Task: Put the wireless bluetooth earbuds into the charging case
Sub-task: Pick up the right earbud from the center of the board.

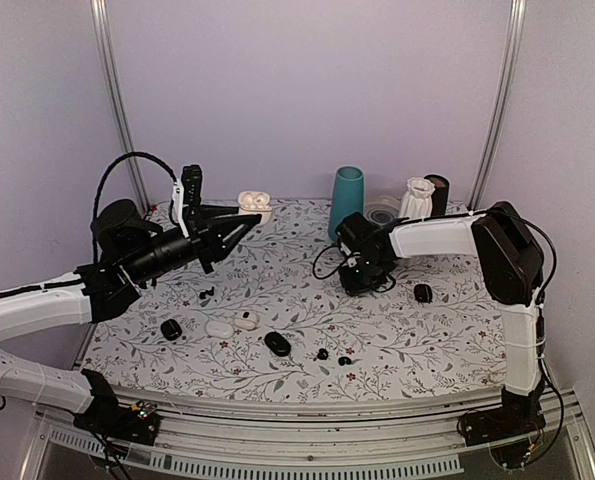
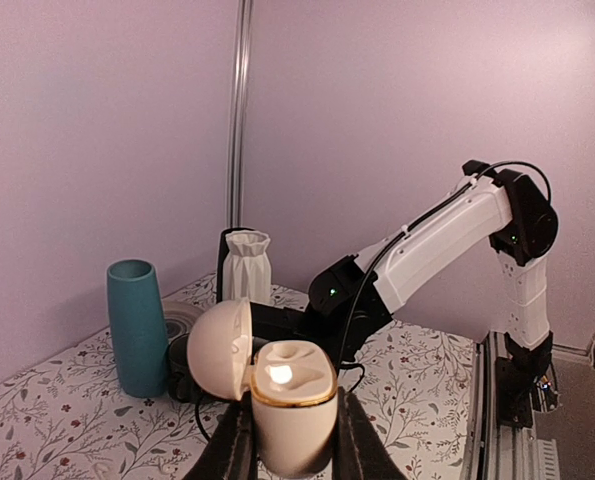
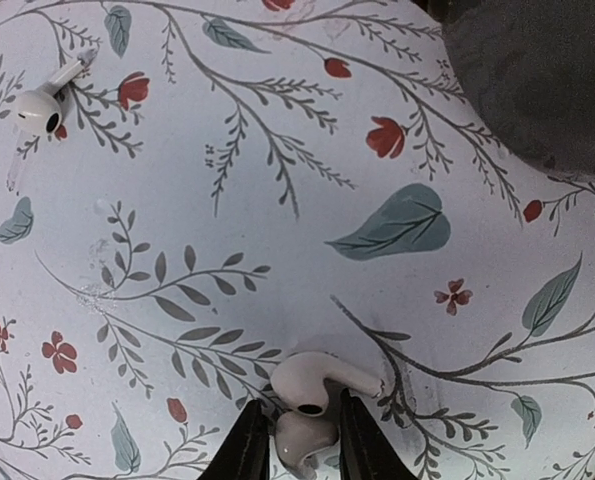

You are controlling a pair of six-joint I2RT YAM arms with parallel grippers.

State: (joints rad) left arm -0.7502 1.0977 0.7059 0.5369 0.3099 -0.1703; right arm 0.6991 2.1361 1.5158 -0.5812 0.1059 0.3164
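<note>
Left jaws pinch the open white case (image 2: 292, 400), held in the air; right jaws straddle a white earbud (image 3: 302, 442) on the table (image 3: 277, 200), squeeze unclear, second earbud (image 3: 322, 380) just beside

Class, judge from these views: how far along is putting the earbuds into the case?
Done: left gripper holds the charging case up, lid open. In hand: right gripper straddles one white earbud on the table; grip unclear. Left: seat it, then the second earbud lying loose.

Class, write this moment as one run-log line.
left gripper: gripping open white charging case | right gripper: straddling white earbud, grip unclear | insertion: pending
</note>
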